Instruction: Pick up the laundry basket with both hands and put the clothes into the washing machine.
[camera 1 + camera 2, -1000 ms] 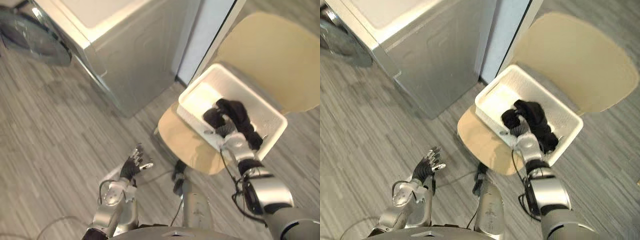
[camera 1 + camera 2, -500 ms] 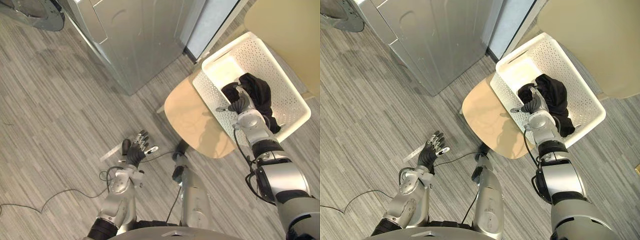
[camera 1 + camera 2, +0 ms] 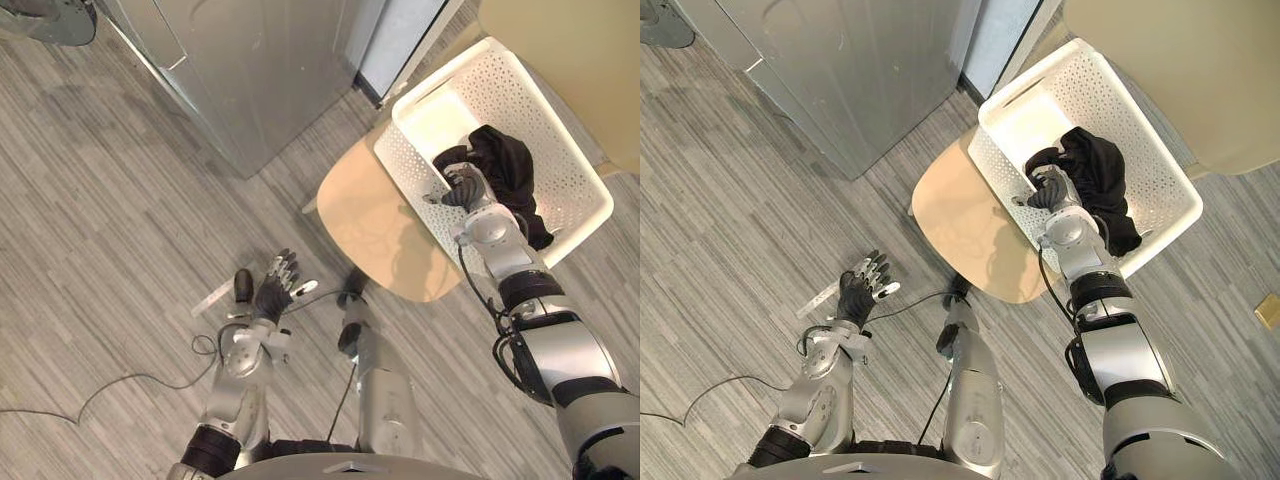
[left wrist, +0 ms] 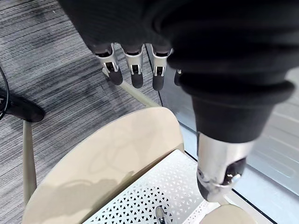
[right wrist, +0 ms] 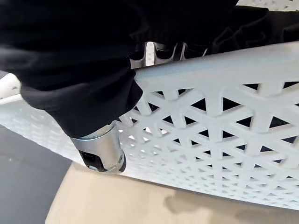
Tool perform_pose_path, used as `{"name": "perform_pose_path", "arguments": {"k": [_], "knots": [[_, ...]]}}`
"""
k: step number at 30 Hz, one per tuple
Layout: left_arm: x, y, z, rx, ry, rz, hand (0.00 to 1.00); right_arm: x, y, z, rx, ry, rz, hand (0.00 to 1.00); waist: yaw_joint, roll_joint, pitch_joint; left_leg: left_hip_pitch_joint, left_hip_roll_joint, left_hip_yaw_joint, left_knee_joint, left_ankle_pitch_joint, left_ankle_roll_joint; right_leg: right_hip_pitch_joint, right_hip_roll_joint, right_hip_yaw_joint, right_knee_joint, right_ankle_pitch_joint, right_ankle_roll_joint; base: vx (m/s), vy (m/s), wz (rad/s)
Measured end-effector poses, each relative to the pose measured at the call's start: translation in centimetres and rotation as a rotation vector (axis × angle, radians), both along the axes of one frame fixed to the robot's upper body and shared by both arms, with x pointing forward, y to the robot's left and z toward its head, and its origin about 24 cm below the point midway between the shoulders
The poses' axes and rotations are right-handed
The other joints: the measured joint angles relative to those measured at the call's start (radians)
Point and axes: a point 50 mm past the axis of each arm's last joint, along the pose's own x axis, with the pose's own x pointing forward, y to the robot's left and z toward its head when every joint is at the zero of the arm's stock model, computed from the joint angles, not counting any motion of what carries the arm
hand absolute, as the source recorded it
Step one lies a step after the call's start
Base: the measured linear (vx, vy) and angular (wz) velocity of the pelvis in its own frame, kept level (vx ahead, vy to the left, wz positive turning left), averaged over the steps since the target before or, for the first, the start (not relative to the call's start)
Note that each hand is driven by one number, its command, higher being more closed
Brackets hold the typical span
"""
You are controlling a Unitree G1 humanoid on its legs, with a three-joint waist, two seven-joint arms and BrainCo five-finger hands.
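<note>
Laundry basket [image 3: 510,85] rests on the chair [image 3: 375,215], right hand [image 3: 462,188] gripping its rim.

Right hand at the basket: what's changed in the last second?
The camera has shifted and the right hand's fingers have partly closed. The right hand has stayed at the laundry basket's near rim beside the black clothes, fingers hooked over it. The left hand is still open above the floor; basket still on the chair.
</note>
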Motion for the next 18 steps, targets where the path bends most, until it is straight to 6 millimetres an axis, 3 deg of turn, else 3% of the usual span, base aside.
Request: {"name": "perform_pose_path", "arguments": {"k": [6,10,18], "knots": [[0.4,0.6,-0.6,0.018,0.022,0.028,0.0,-0.4,0.5,-0.3,0.091,-0.018,0.029,1.0,-0.002,-0.003,0.002,0.0,-0.003,-0.001,0.0,0.001,0.0,0.003,0.005,0.011,-0.019,0.028,0.0,0.0,0.0,0.0],[0.6,1.7,-1.4,0.062,0.049,0.042,0.0,-0.9,0.8,-0.7,0.123,-0.023,0.053,1.0,-0.008,-0.009,0.005,0.004,-0.005,-0.017,0.001,0.002,-0.001,0.018,0.016,0.013,-0.037,0.083,-0.012,0.03,-0.015,0.05],[1.0,3.0,-1.7,0.085,0.06,0.076,0.0,-1.6,0.9,-1.9,0.18,-0.018,0.036,1.0,-0.01,-0.015,0.009,0.019,-0.006,-0.026,0.005,-0.002,0.002,0.04,0.028,0.013,-0.041,0.088,-0.023,0.04,-0.001,0.02]]}}
